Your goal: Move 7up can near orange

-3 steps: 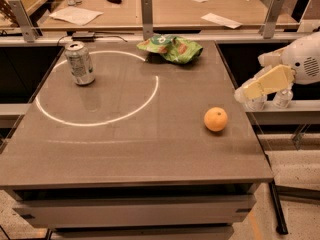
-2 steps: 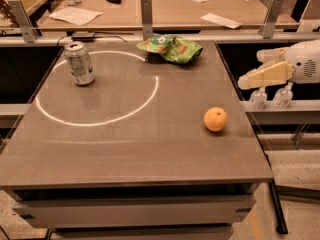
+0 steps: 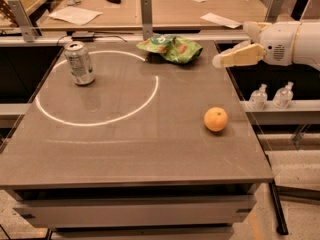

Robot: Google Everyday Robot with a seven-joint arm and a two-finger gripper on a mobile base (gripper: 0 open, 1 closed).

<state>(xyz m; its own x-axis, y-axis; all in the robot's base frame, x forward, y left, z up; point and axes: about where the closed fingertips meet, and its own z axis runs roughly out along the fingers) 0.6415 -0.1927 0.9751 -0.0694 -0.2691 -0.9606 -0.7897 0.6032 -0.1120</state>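
The 7up can (image 3: 79, 63), silvery with faint green markings, stands upright at the back left of the grey table (image 3: 125, 154), just inside a white ring (image 3: 150, 96) marked on the top. The orange (image 3: 215, 119) lies on the table near the right edge, far from the can. My gripper (image 3: 235, 55), beige on a white arm, hovers empty above the table's back right edge. It is above and behind the orange and far to the right of the can.
A green snack bag (image 3: 170, 48) lies at the back middle of the table. Two small clear bottles (image 3: 271, 96) stand on a ledge right of the table. Desks with papers (image 3: 75, 15) and metal posts (image 3: 146, 18) stand behind it.
My gripper has moved up and to the left, from beside the table's right edge to above its back right corner. The can and the orange have not moved.
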